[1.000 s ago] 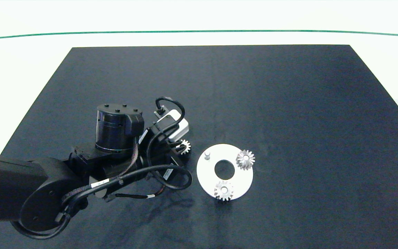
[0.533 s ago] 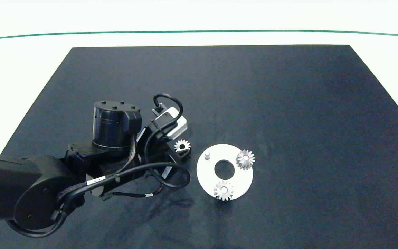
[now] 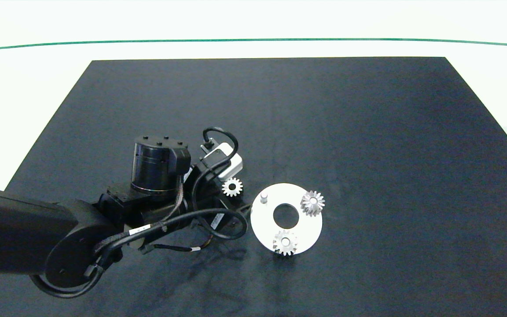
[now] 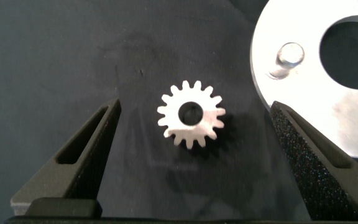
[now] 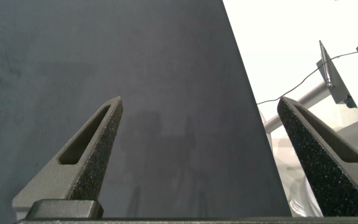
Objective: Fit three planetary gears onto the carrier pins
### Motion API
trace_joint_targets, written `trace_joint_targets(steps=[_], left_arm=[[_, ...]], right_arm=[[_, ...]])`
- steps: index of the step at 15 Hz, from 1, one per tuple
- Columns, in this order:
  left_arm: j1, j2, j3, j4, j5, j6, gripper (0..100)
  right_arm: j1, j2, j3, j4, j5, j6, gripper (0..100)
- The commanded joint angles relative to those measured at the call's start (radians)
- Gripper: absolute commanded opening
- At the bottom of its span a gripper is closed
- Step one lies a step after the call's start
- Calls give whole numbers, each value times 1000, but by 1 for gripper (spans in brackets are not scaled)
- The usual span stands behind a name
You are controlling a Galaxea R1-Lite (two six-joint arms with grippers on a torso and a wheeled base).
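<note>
The left gripper [image 4: 191, 134] hung spread wide over 1 loose gear [image 4: 190, 115] — beside the disc [image 4: 353, 124]. 2 gears [image 3: 312, 203] sat pinned — the right gripper [image 5: 197, 155] gaped, idle.

I saw a shiny silver gear [image 4: 191, 116] on a black mat [image 3: 368, 132]. The disc [image 3: 310, 226] was white, the fingers [image 4: 86, 155] dark grey.

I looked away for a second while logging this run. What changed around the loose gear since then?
The left hand came down a little, spread its fingers and stands open astride the loose gear, which lies flat on the mat, not gripped. The two mounted gears and the bare pin stayed put.
</note>
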Motion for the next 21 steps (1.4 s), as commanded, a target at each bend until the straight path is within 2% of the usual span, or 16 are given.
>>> trace_joint_targets(steps=[1,5,21], left_arm=[[9,31,-1,-7,-8,3,96],[31,31,-1,-5,-28,3,89],[24,33,-19,-1,-31,3,57]], right_arm=[[1,-5,3,1,-3,-1,100],[1,-3,3,1,-3,-1,100],[1,-3,0,0,-4,-3,100]])
